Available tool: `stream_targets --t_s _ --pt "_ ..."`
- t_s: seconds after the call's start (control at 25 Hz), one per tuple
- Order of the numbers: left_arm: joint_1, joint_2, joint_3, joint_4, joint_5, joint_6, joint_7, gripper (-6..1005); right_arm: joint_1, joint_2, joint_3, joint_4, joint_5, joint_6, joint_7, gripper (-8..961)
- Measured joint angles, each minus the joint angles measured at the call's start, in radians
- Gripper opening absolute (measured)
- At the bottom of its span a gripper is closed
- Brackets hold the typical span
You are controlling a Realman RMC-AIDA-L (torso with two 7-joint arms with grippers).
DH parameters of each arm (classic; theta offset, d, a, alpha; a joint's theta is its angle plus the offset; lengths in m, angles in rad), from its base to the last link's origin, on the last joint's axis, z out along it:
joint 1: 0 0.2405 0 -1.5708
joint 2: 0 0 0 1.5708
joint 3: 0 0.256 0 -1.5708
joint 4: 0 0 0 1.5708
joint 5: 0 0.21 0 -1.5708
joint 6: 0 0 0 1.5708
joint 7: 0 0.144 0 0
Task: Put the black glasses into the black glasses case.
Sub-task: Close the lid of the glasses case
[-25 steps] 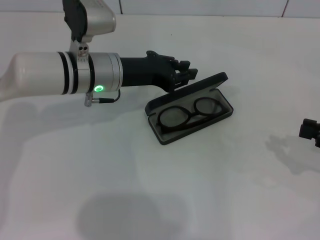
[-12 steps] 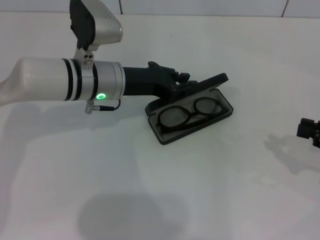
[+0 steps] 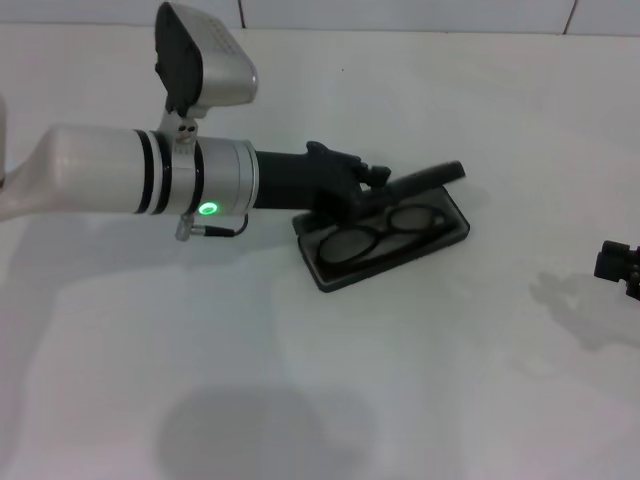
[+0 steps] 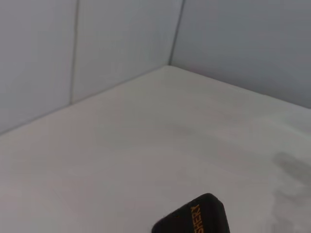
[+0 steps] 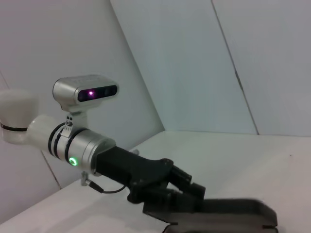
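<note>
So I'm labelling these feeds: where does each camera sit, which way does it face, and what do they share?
Head view: on the robot's head, looking down at the white table; the left gripper is on the lid of the black glasses case holding the black glasses, and the right gripper sits at the edge.
Left wrist view: on the left wrist, facing table and walls; no own fingers, only the lid corner.
Right wrist view: on the right wrist, facing the left arm.
Shared: the case lid.

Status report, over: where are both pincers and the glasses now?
Left pincer on case lid, half closed. Black glasses inside black glasses case. Right pincer parked at table edge. Nothing blocking.
</note>
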Motion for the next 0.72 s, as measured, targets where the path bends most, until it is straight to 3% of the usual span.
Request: stream_targets --t_s 0.56,0.72 --pt "0.014 -0.006 0.094 0.013 0.027 0.071 0.024 291 -0.001 -0.001 0.0 0.012 0.0 -0.006 0.0 290" --pt "0.08 -0.002 0.082 0.107 -0.065 0.204 0.061 292 0.0 -0.002 -0.006 0.012 -0.001 -0.022 -0.007 293"
